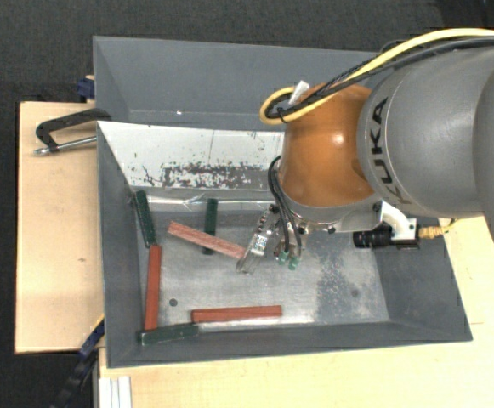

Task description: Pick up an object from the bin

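My gripper [271, 257] hangs low over the middle of the bin, under the arm's orange cover. It stands open, with nothing between its fingers. Its left fingertip [252, 253] is right at the right end of a pinkish-brown flat stick [202, 238] that lies slanted on the floor. Whether the two touch I cannot tell. A short dark green stick [210, 215] lies crosswise under the pinkish one, near the back wall.
A dark green stick [144, 219] and a red stick [152, 287] lie along the left wall. Near the front wall lie a red-brown stick [235, 314] and another dark green stick [168, 334]. The arm covers the bin's right rear part.
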